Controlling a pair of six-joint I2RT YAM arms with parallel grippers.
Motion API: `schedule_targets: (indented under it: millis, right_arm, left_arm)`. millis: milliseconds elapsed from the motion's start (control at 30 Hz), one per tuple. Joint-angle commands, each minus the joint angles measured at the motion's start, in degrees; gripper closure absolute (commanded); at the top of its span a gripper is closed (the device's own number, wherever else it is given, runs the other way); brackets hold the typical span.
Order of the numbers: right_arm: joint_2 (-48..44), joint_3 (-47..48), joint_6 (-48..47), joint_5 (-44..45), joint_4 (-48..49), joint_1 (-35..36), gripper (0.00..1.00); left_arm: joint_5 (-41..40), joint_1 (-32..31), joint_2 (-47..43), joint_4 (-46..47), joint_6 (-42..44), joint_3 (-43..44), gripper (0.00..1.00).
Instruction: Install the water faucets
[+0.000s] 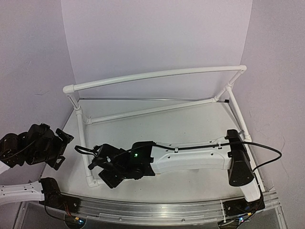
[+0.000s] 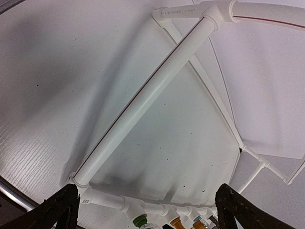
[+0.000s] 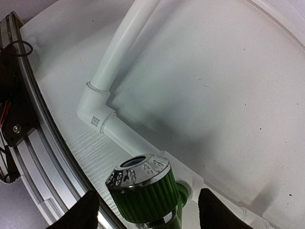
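Observation:
The green faucet (image 3: pixel 145 193), with a chrome cap, stands in a white tee (image 3: pixel 190 183) of the pipe frame (image 1: pixel 157 75). My right gripper (image 3: pixel 145 212) is open, one finger on each side of the green faucet with a gap on both sides. In the top view the right gripper (image 1: pixel 98 167) is at the frame's front left corner and hides the faucets. My left gripper (image 2: pixel 147 200) is open and empty; it sits left of the frame in the top view (image 1: pixel 62 144). Its view shows the green (image 2: pixel 139 221), golden-orange (image 2: pixel 176 223), blue (image 2: pixel 198 223) and dark grey (image 2: pixel 212 220) faucets in a row. I cannot make out the silver one.
The frame's front rail and elbow (image 3: pixel 95 112) run close to the metal strip (image 3: pixel 43 157) at the table's near edge. The right arm (image 1: pixel 190 160) lies across the table inside the frame. White walls stand behind and on both sides.

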Motion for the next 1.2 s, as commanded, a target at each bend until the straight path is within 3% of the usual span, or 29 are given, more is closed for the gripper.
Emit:
schedule_targets:
  millis: [0,167,367,600,667,833,1167]
  right_arm:
    - [2.2,1.7,0.6,4.4,-0.7,0.4,0.31]
    - [3.2,2.2,0.6,6.6,-1.1,0.4,0.36]
    - [3.0,2.3,2.4,7.5,-1.2,0.4,0.56]
    - [2.6,2.7,4.3,6.3,-1.3,0.4,0.63]
    - [2.5,2.9,4.0,6.1,-1.4,0.4,0.54]
    - [1.5,4.0,0.5,5.7,-1.3,0.4,0.06]
    - [-3.4,8.1,-9.6,6.0,0.1,-0.7,0.02]
  left_arm:
    - [-1.8,-0.1,-2.1,-1.6,-0.4,2.1,0.0]
    - [-1.7,-0.1,-2.2,-1.4,0.1,2.0,0.0]
    - [-1.9,-0.1,-2.6,-1.2,0.0,1.5,0.0]
    - [-2.0,-0.1,-2.4,-1.1,-0.1,1.1,0.0]
    - [-2.1,-0.1,-2.4,-1.1,0.2,1.1,0.0]
    - [-2.2,-0.1,-1.8,-0.3,3.7,1.3,0.0]
    - [-1.5,-0.1,0.1,1.7,15.5,3.7,0.0]
